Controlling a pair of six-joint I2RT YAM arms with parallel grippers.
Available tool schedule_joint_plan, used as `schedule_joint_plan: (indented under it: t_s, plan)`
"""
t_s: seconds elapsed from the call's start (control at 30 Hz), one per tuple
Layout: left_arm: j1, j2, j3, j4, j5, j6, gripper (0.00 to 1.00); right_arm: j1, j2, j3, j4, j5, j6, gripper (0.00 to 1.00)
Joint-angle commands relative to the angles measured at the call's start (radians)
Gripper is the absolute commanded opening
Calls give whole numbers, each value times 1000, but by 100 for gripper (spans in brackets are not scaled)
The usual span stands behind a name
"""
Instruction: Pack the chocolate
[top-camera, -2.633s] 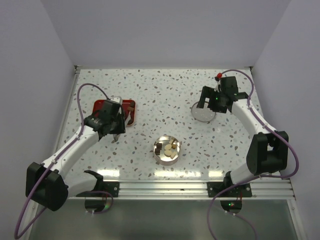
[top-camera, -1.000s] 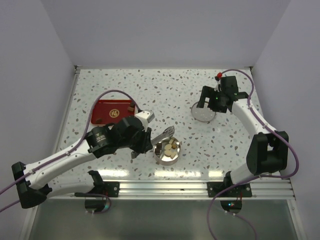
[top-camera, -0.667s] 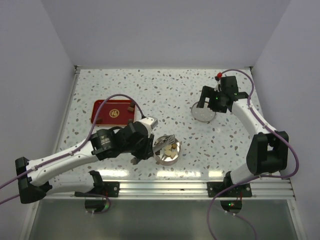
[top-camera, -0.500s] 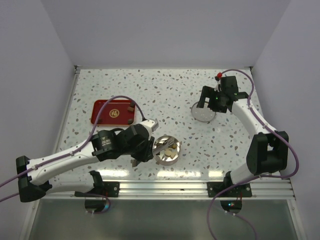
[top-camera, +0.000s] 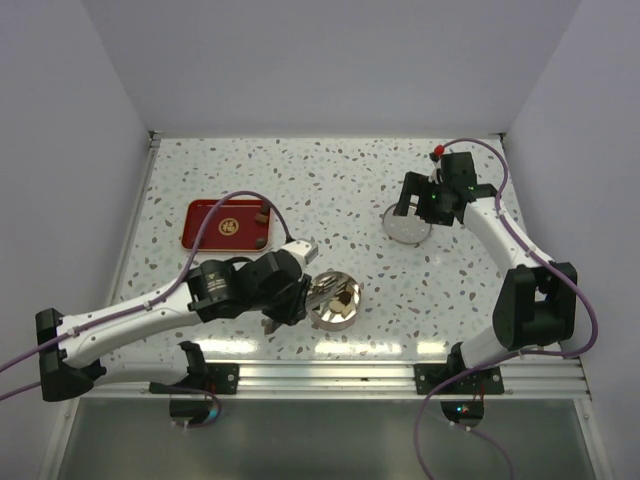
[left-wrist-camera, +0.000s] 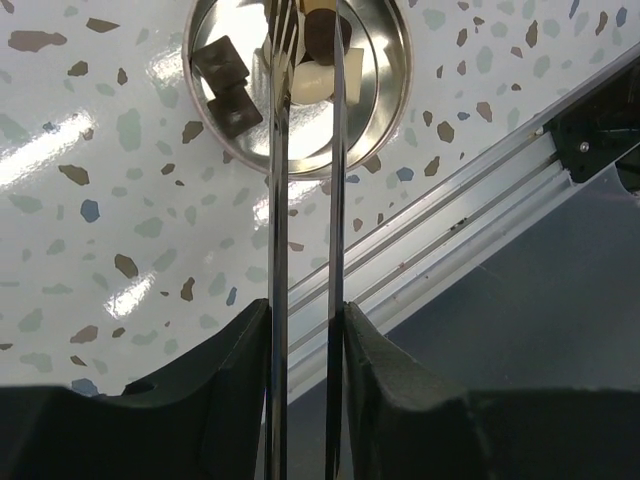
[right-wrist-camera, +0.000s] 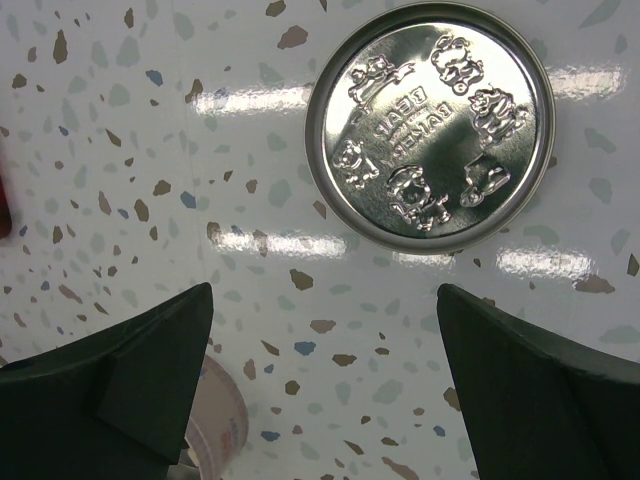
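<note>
The round tin (top-camera: 357, 306) sits at the table's front centre and holds several pieces of chocolate (top-camera: 345, 296). In the left wrist view two dark squares (left-wrist-camera: 224, 64), a cream piece (left-wrist-camera: 312, 82) and a brown piece (left-wrist-camera: 326, 36) lie inside the tin (left-wrist-camera: 400, 70). My left gripper (top-camera: 296, 290) (left-wrist-camera: 305, 322) is shut on the long metal tweezers (left-wrist-camera: 278, 200). Their tips reach into the tin on either side of the brown piece, with a narrow gap between the arms. My right gripper (top-camera: 420, 203) (right-wrist-camera: 325, 345) hangs open above the tin's lid (right-wrist-camera: 430, 125), holding nothing.
The red tray (top-camera: 228, 224) lies at the left with a few small dark pieces (top-camera: 261, 214) on it. The embossed lid (top-camera: 407, 226) rests flat at the right rear. The metal rail (left-wrist-camera: 450, 200) of the table's front edge runs just beyond the tin.
My left arm has swung from the red tray to the tin and now holds the tweezers higher. The right arm has not moved.
</note>
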Motion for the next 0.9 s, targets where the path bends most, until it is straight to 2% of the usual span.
schedule_joint_plan:
  t_s: [0.0, 0.1, 0.2, 0.23, 0.3, 0.43, 0.53, 0.63, 0.87]
  plan:
    - [-7, -5, 85, -7, -63, -8, 38, -5, -7, 11, -14, -17, -5, 97]
    - [-4, -4, 167, -89, -175, -11, 37, -5, -4, 11, -14, -17, -5, 97]
    - [72, 22, 233, -176, -233, 9, 37, -3, 3, 13, -13, -21, -3, 97]
    - [150, 19, 231, -173, -224, 29, 37, -3, 6, 14, -11, -26, -3, 97]
    - [224, 0, 189, -123, -193, 85, 36, -5, 12, 20, -11, -32, 1, 97]
    - [472, -4, 109, -63, -140, 179, 37, -5, 7, 28, -13, -35, 2, 97]
    - [615, -13, 45, 14, -95, 234, 37, -5, 3, 30, -19, -31, -5, 97]
    - [702, -7, -3, 95, -55, 262, 37, -5, 0, 26, -22, -28, -8, 97]
    - [764, 39, -20, 127, -94, 286, 37, -5, -2, 23, -23, -26, -12, 97]
